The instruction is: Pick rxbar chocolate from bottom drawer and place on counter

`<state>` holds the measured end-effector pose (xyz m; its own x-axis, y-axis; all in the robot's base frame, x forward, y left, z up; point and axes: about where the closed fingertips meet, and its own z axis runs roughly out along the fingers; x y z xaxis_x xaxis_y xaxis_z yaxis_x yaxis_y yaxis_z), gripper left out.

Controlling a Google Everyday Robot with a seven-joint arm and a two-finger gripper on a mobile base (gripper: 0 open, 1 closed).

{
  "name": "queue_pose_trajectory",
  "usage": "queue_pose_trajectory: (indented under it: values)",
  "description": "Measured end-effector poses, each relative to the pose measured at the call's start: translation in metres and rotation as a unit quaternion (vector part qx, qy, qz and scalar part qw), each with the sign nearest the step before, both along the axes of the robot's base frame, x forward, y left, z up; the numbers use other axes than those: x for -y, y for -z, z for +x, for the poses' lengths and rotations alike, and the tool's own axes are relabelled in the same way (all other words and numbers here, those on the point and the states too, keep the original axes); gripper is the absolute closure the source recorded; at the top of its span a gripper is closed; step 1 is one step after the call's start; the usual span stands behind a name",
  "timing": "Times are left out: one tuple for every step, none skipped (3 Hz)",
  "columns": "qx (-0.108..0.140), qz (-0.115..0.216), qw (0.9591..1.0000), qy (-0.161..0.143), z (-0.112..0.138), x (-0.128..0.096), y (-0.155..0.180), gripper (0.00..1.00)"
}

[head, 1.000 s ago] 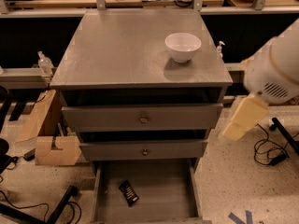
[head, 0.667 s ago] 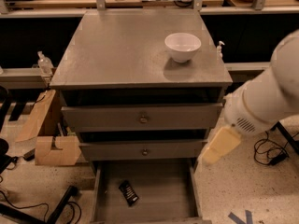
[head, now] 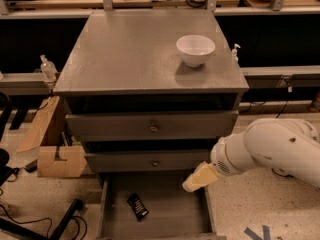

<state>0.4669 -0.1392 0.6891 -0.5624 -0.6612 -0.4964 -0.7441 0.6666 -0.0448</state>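
The rxbar chocolate (head: 137, 206) is a small black wrapper lying flat in the open bottom drawer (head: 170, 209), left of its middle. The gripper (head: 196, 180) with cream-coloured fingers hangs at the end of the white arm (head: 272, 146), just over the drawer's right side, to the right of the bar and above it, not touching it. The counter (head: 135, 54) is the broad grey top of the cabinet, well above the gripper.
A white bowl (head: 195, 49) stands on the counter's right part. Two upper drawers with small knobs (head: 154, 128) are shut. Cardboard pieces (head: 55, 154) and a black stand lie on the floor at the left. Wooden benches run behind the cabinet.
The arm has swung down and to the left, from beside the cabinet's right side at upper-drawer height to over the open bottom drawer's right side. The bar and the bowl have not moved.
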Motion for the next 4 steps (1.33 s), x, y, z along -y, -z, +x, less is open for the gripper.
queue_pose_trajectory:
  values:
    - [0.04,0.015,0.999,0.015,0.022,-0.004,-0.005,0.0]
    - [0.035,0.014,0.9993,0.007,0.028,-0.019,0.016,0.0]
    - [0.036,0.022,0.9991,0.0,0.04,-0.044,0.074,0.0]
    - [0.043,0.026,0.9987,-0.009,0.048,-0.048,0.163,0.0]
